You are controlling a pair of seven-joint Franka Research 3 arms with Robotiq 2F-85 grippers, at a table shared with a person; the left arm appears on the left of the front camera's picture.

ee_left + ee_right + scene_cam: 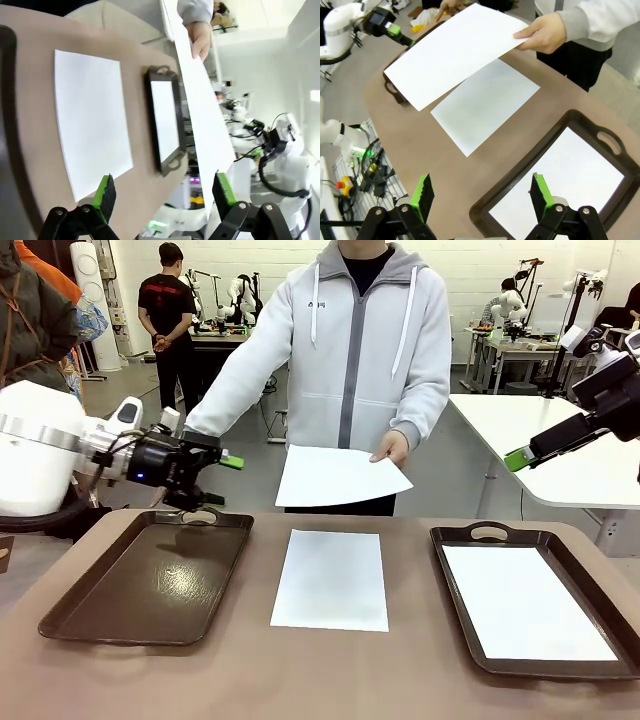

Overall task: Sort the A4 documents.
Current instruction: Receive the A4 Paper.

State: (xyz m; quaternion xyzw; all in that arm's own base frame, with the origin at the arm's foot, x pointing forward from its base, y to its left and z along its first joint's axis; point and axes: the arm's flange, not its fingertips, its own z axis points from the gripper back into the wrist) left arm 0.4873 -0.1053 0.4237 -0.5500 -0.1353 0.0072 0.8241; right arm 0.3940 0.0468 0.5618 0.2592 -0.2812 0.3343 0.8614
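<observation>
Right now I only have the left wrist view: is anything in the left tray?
Observer: No, the left tray is bare.
Operator: Where is the person's other hand?
Observer: That hand is out by the left tray's far end, close to the left gripper.
Operator: And the right gripper?
Observer: The right gripper is open, raised over the right tray.

Left tray point(150, 580), right tray point(550, 537), seemingly plastic.
</observation>
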